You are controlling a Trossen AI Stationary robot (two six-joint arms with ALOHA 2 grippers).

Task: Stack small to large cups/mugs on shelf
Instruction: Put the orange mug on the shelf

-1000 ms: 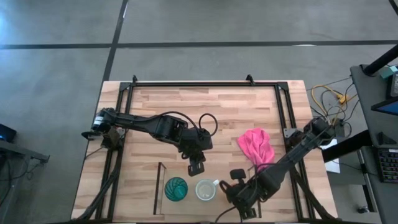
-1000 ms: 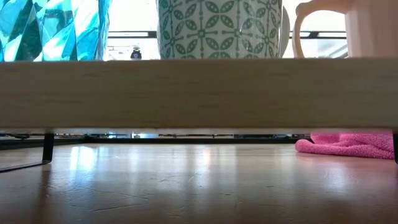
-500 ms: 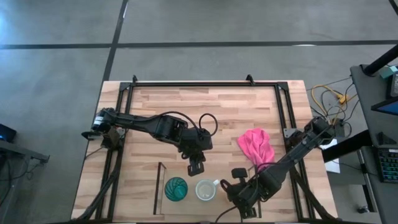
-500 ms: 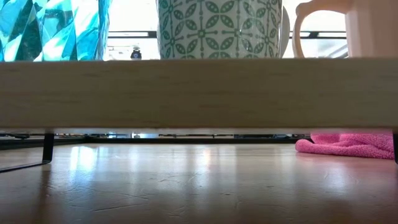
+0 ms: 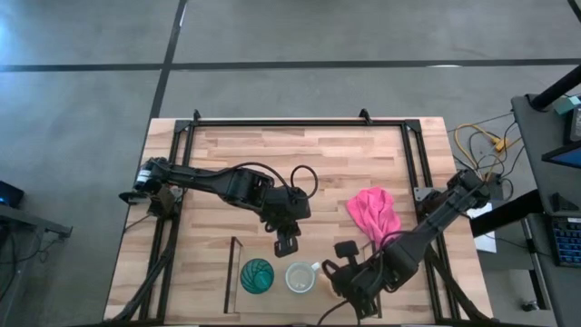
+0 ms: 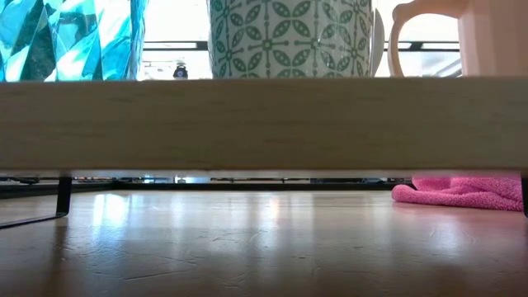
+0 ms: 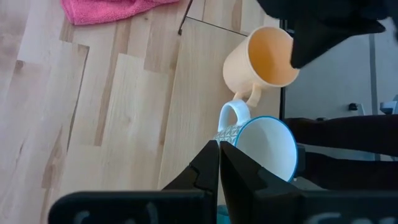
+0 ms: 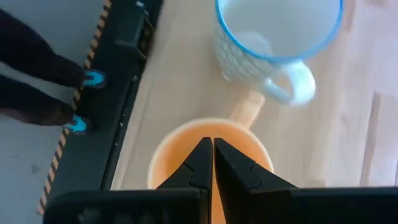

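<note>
3 empty cups (image 5: 300,278) on shelf (image 6: 264,124)

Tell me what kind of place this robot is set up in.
Probably a robotics lab or workshop, not a home. The butcher-block table sits in a black metal frame on a bare concrete floor, with loose cables and a keyboard at a workstation beside it.

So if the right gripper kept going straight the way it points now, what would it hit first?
Most likely the orange mug: the shut right gripper hangs over its open mouth, so it would probably enter the cup, though depth is unclear.
</note>
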